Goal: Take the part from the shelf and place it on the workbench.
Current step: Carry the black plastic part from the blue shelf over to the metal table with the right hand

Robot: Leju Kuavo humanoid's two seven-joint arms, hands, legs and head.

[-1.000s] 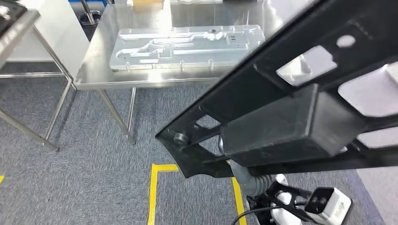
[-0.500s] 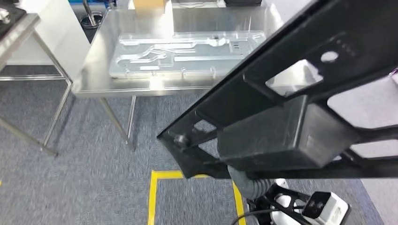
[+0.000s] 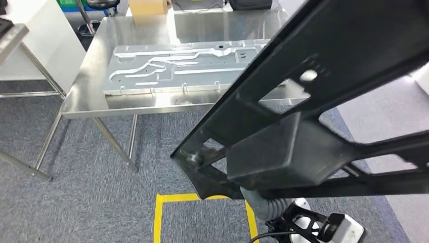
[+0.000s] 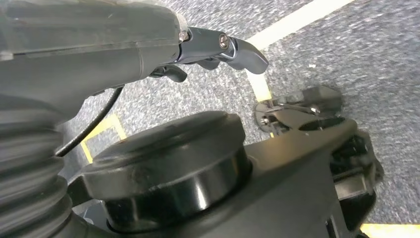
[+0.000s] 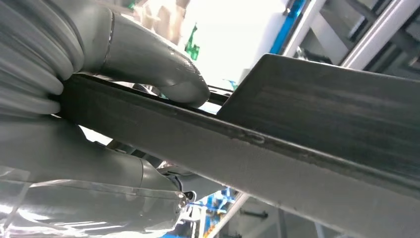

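Observation:
The part (image 3: 324,91) is a long black open frame with a boxy block on it. It is held up close to the head camera, slanting across the right of the head view. My right hand (image 5: 99,99) grips its thin edge (image 5: 322,124), the grey thumb (image 5: 163,74) pressed on one side. My left arm (image 3: 265,205) hangs below the part. The left hand (image 4: 218,47) points at the carpet with its dark fingers apart and nothing in them. The steel workbench (image 3: 86,93) stands ahead, beyond the part's low end.
A large machined aluminium plate (image 3: 182,68) covers much of the workbench and a cardboard box (image 3: 146,7) sits at its far edge. A second metal table (image 3: 10,33) stands at the left. Yellow floor tape (image 3: 167,200) marks the grey carpet in front of me.
The whole picture has shifted: the workbench now lies further left and lower in the head view. The black part stays in my right hand, swung a little lower across the view.

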